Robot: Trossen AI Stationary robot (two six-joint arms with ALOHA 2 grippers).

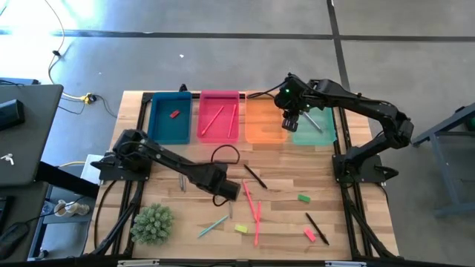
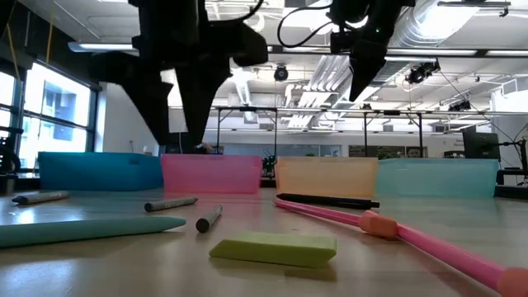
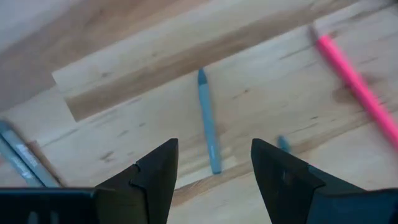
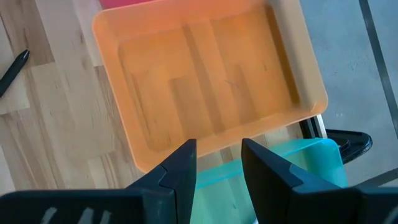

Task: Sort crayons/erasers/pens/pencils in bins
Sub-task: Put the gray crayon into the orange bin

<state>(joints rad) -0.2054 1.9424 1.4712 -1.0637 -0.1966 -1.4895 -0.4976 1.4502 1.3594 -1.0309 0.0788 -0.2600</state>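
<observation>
My left gripper (image 1: 225,197) hangs open over the middle of the table, pointing down. In its wrist view a short grey-blue crayon (image 3: 208,124) lies flat on the wood below the gap between the fingers (image 3: 214,146), untouched. My right gripper (image 1: 292,124) hovers open and holds nothing, above the edge where the orange bin (image 4: 205,81) meets the teal bin (image 4: 311,165). The blue bin (image 1: 169,122) holds a red eraser (image 1: 175,114). The pink bin (image 1: 219,130) holds pink pencils. More crayons (image 2: 171,203) lie on the table.
Loose on the near half lie a yellow eraser (image 1: 241,229), a green eraser (image 1: 303,198), a pink eraser (image 1: 309,234), pink pencils (image 1: 257,215), a teal pencil (image 1: 213,226) and two dark pens (image 1: 254,176). A green plant (image 1: 152,224) stands near left.
</observation>
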